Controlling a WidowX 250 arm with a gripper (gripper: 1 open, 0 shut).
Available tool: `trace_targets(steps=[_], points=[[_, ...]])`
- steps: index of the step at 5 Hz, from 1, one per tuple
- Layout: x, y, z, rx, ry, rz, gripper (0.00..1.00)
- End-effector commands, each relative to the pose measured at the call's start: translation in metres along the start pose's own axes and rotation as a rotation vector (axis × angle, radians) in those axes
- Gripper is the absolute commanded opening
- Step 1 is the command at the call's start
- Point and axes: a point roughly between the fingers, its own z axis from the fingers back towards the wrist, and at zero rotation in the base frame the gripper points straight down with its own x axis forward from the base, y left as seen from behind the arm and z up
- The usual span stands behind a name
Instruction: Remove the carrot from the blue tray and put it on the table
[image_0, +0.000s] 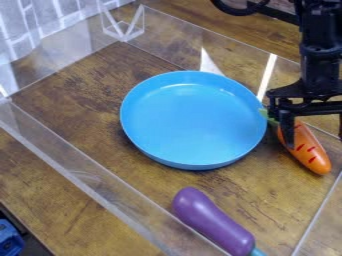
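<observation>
The carrot (306, 147), orange with dark stripes and a green stem, lies on the table (80, 105) just right of the blue tray (193, 119). Nothing lies in the tray's bright blue round dish. My gripper (306, 106) hangs directly over the carrot's upper end, open, its dark fingers (279, 103) spread to either side and holding nothing. The carrot rests on the wood, its green stem touching the tray's rim.
A purple eggplant toy (214, 221) lies near the front edge. Clear plastic walls (80, 180) fence the table on the left and front. A grey tiled panel (40, 30) stands at the back left.
</observation>
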Motion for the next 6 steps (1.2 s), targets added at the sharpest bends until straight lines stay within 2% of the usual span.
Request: trace_targets(steps=[1,3,4,5,6], points=[[0.017,-0.005,0.020,-0.043,-0.059,0.008,1.00],[0.020,-0.009,0.049,-0.058,-0.078,-0.027,1.00],[0.021,-0.008,0.075,-0.087,-0.093,-0.041,1.00],[0.014,-0.001,0.110,-0.080,-0.109,-0.086,1.00],[-0.003,0.004,0.115,-0.071,-0.100,-0.100,1.00]])
